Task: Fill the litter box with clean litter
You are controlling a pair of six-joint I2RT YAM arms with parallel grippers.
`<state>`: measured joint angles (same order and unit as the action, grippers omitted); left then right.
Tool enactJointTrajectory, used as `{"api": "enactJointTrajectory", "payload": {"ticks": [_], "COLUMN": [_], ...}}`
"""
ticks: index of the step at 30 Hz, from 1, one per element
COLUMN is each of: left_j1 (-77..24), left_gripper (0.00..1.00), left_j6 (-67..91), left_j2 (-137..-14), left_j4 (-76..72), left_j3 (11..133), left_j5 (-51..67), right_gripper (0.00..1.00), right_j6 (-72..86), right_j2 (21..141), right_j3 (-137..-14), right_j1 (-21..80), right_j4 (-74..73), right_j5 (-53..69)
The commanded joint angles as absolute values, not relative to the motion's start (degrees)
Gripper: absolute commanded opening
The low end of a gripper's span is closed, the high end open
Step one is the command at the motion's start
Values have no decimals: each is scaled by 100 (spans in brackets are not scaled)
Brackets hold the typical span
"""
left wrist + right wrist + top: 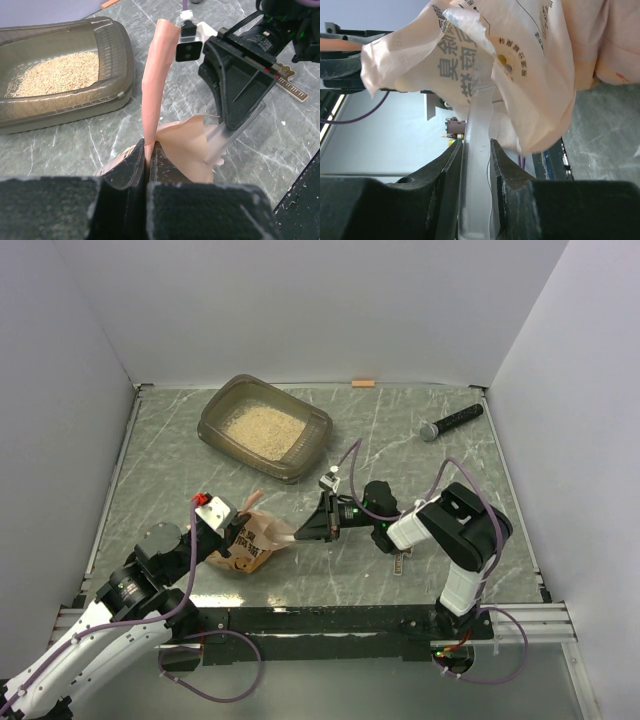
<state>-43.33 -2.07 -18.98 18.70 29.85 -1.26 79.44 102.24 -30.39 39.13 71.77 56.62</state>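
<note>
Pinching the pouch (252, 543) from one side, the left gripper (149, 150) grips an upright pink strip while the right gripper (477, 152) holds a clear tool that reaches into the pouch (both sets of jaws pressed tight on what they hold). The pouch is near, left of centre. Far left, well apart, the box (220, 436) holds a bed of litter (262, 428). A stick (452, 421) lies far right.

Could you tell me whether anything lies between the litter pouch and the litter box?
Nothing visible does: only bare table separates the pouch, pinched by the left tool, from the litter box. The black stick lies far right.
</note>
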Motion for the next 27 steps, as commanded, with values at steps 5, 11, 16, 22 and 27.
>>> {"api": "enactJointTrajectory", "payload": {"ticks": [5, 11, 16, 22, 27], "left_j1": [-4351, -4342, -4350, -4351, -4342], "left_gripper": [1, 1, 1, 1, 1], "left_j6": [-70, -79, -79, -79, -70], "left_j2": [-1942, -1960, -1951, -1960, -1942], "left_j4": [1362, 1362, 1362, 1354, 1354], "left_j3": [3032, 3032, 3023, 3023, 3023], "left_j5": [35, 35, 44, 44, 44], "right_gripper": [0, 0, 0, 0, 0], "right_j6": [8182, 8271, 8288, 8350, 8472], "right_j2": [9659, 9422, 9194, 8948, 8719], "right_j3": [-2496, -2233, -2022, -1837, -1679], "right_j1": [3622, 3419, 3261, 3085, 2997], "right_j4": [8797, 9000, 9053, 9035, 9079], "right_j5": [6108, 6187, 6249, 6267, 6170]}}
